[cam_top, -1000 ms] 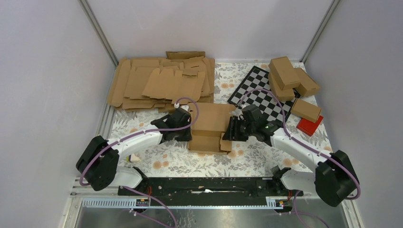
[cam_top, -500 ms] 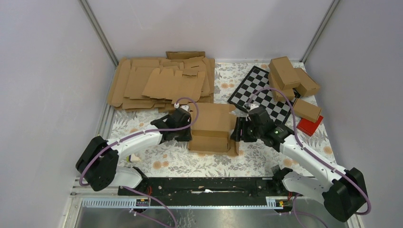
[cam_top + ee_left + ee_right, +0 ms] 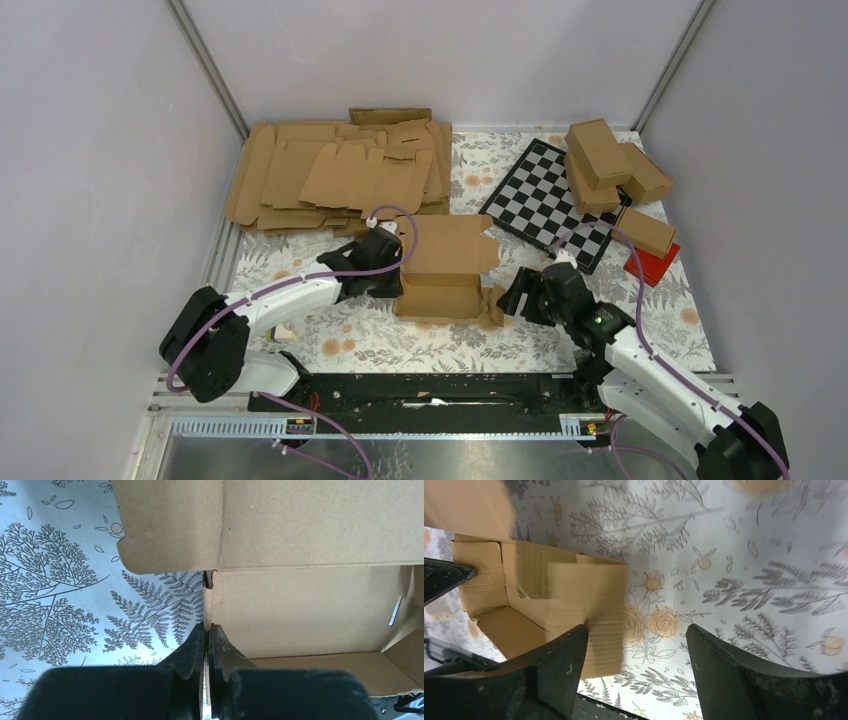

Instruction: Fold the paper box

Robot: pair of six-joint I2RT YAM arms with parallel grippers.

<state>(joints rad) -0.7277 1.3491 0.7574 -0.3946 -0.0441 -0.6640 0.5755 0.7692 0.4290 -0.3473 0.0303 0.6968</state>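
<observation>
The paper box [image 3: 445, 268] is a brown half-folded carton in the middle of the floral mat, its lid panel lying open toward the back. It takes up the top and right of the left wrist view [image 3: 310, 605]. My left gripper [image 3: 392, 284] is shut on the box's left wall, the thin cardboard edge pinched between the fingers [image 3: 206, 645]. My right gripper [image 3: 512, 302] is open just right of the box's right end flap [image 3: 594, 615], which lies beside its left finger. The right gripper [image 3: 636, 645] holds nothing.
A heap of flat brown blanks [image 3: 335, 175] lies at the back left. A checkerboard [image 3: 548, 205] is at the back right, with several folded cartons [image 3: 610, 165] and a red flat block [image 3: 652, 264] beside it. Grey walls enclose the table.
My right arm has pulled back toward the near right, away from the box's right end, and the gripper now sits lower in the top view. The left gripper and box have stayed put.
</observation>
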